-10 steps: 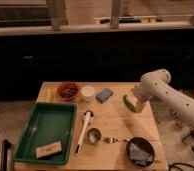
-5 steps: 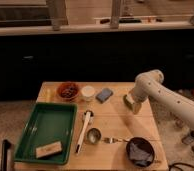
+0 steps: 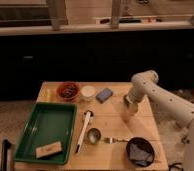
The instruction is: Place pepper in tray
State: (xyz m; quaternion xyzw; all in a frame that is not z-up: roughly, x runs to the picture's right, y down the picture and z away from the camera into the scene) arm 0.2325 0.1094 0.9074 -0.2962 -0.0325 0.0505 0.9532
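Light wooden table (image 3: 115, 119) carries: round red bowl of dark bits (image 3: 68, 91), small white cup (image 3: 88, 93), blue rectangular block (image 3: 104, 94) left of the gripper (image 3: 131, 106) over the table's right side, long white-and-black utensil (image 3: 84, 131), metal scoop (image 3: 94, 135), black bowl (image 3: 139, 150).

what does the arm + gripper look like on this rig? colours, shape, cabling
Arm: smooth white or cream shell, thick rounded tubular links, bulbous rounded joint at the top. No external cables visible. Gripper: tan-grey, darker than the arm, compact, over the wooden table's right side.
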